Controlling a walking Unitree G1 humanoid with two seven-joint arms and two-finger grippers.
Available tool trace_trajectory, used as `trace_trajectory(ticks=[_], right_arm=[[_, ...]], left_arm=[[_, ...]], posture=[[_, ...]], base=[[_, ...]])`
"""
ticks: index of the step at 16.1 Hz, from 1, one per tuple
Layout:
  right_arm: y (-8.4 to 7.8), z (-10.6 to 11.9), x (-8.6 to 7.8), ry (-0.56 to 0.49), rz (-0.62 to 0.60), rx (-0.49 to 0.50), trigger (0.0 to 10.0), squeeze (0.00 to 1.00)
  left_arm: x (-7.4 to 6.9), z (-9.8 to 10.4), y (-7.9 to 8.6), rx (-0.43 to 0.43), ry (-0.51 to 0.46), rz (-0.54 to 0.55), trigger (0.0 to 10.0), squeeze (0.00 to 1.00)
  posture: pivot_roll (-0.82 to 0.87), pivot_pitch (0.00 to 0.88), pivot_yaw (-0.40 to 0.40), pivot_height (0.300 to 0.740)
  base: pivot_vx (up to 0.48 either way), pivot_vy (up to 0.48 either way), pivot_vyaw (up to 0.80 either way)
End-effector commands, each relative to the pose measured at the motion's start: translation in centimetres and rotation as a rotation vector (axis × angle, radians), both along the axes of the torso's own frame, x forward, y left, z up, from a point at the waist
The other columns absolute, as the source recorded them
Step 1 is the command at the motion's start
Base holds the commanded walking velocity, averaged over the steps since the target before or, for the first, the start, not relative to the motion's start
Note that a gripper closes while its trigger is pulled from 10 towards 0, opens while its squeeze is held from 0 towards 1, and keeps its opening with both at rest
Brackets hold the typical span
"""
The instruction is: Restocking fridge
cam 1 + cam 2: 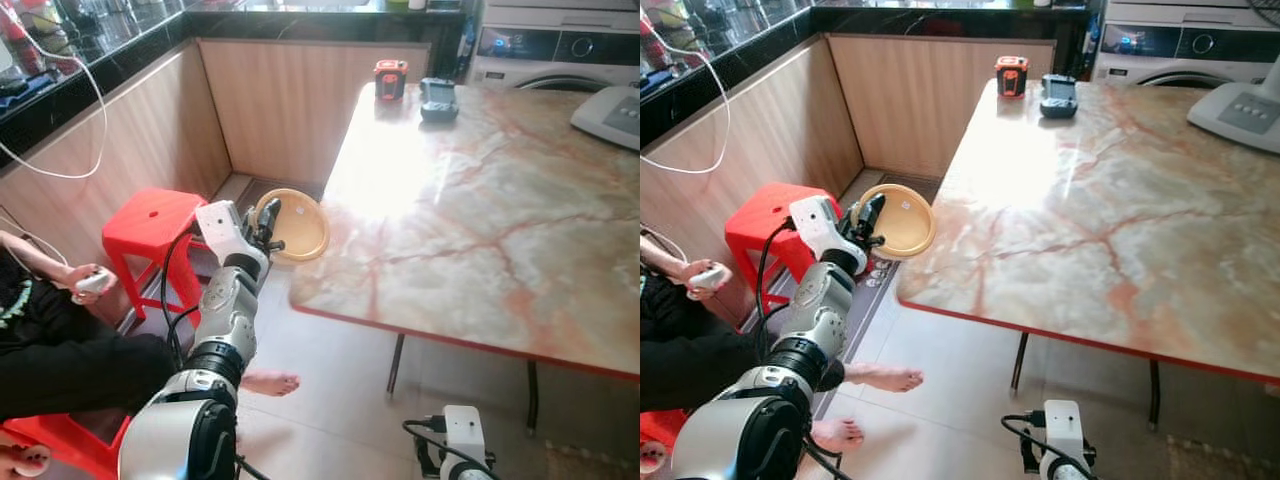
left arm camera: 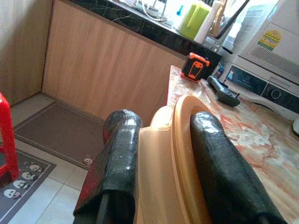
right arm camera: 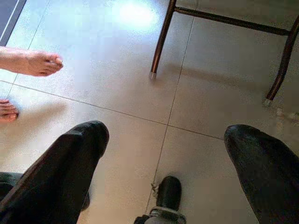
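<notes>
Plate: a round yellow plate (image 1: 297, 224) is in the middle left of the head view, held in the air just beside the near left corner of the desk, above the floor.
Left claw: the left claw (image 2: 161, 154) is clamped on the rim of the plate; one black finger (image 2: 114, 158) is on one face and the other finger on the opposite face, as the left wrist view shows.
Right claw: the right claw (image 3: 163, 154) hangs low at the bottom of the frame, pointing at the tiled floor (image 3: 117, 70); its two fingers stand wide apart with nothing between them.
Desk: a marble desk (image 1: 500, 220) with red-brown veins takes the right half of the frame. At its far end stand a small orange and black device (image 1: 390, 79) and, just beside it, a dark grey device (image 1: 438, 99).
Stool: a red plastic stool (image 1: 150, 225) stands at the left, near the wooden cabinet wall.
Person: a person sits at the lower left, one hand (image 1: 85, 281) holding a small white object, bare feet (image 1: 268, 381) on the floor.
</notes>
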State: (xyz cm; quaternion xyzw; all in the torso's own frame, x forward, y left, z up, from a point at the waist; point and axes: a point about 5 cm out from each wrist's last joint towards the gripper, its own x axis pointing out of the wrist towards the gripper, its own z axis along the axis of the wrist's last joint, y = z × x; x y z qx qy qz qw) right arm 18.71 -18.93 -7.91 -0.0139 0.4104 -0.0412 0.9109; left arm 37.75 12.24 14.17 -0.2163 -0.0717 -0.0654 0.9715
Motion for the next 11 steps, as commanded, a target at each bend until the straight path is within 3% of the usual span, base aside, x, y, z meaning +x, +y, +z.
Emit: trace_trajectory(ticks=[1,11], right_arm=[[0.18,-0.02,0.03,0.002,-0.003,0.010,10.0,0.00],[0.12,-0.03,0.00,0.003,-0.001,0.008,10.0,0.00]], left_arm=[[0.22,0.52,-0.09,0.014,-0.018,-0.004,10.0,0.00],[0.18,0.14,-0.09,0.011,-0.002,-0.013,10.0,0.00]], posture=[[-0.10,0.024,0.094,0.740],[-0.10,0.021,0.090,0.740]], base=[[0.000,0.259,0.00],[0.000,0.258,0.00]])
